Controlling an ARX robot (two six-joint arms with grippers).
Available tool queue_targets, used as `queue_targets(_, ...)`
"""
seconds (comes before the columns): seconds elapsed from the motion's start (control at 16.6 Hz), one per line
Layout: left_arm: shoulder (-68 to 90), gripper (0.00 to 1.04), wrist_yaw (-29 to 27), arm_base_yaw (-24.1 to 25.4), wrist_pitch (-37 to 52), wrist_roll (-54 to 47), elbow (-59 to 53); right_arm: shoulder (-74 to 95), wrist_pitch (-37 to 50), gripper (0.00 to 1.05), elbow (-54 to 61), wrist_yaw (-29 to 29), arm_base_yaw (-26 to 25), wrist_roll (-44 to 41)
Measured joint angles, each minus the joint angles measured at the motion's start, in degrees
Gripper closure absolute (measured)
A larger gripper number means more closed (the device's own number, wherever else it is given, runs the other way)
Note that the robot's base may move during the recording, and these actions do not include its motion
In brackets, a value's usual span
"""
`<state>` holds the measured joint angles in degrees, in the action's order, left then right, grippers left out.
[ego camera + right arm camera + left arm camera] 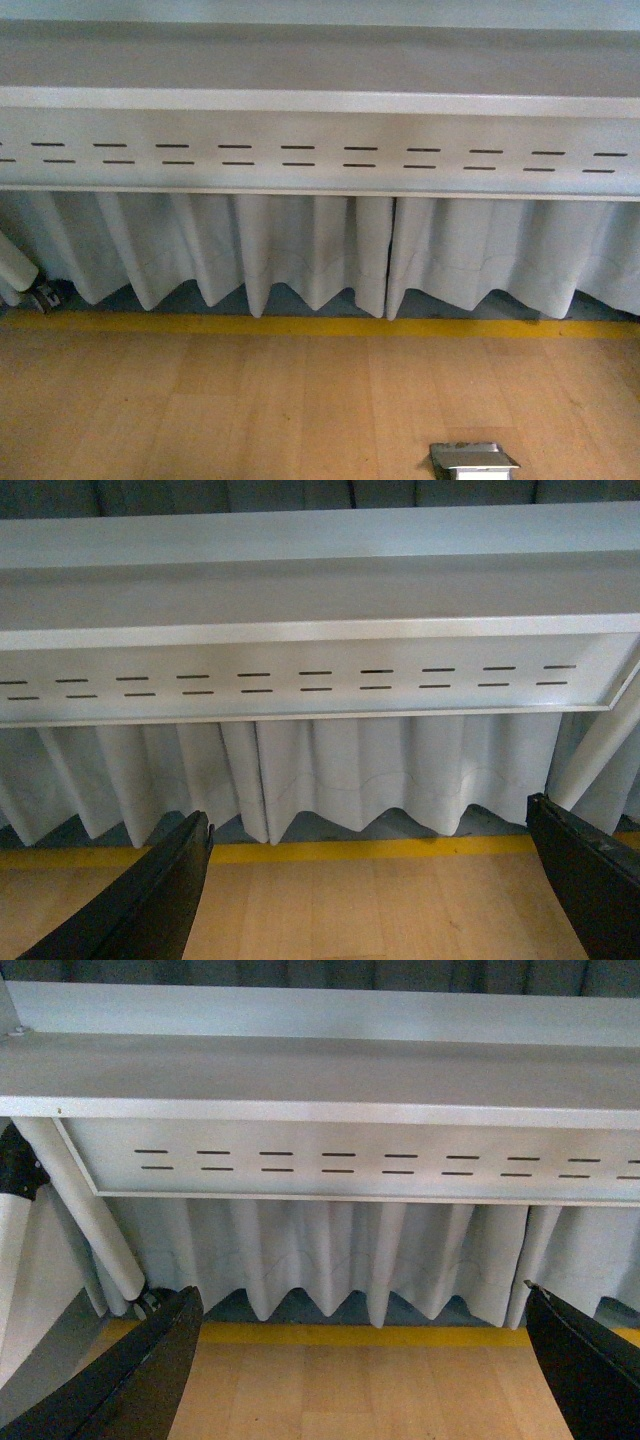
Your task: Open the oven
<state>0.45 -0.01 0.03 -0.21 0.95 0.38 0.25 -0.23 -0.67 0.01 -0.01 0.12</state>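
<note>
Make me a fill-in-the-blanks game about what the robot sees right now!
1. The stripe painted across the wooden floor is ____.
2. The curtain hanging behind that stripe is ____ in colour.
3. The metal panel above the curtain has ____ rows of short slots.
4. The left end effector and the right end effector both stand ____, holding nothing.

Missing words: yellow, white, two, open.
</note>
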Motion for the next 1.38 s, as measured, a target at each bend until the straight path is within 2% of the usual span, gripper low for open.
queue_targets(1.38,0.0,0.07,0.0,0.0,-0.2,0.0,0.0,0.0,-0.2,0.06,0.0,0.0,0.0,0.0)
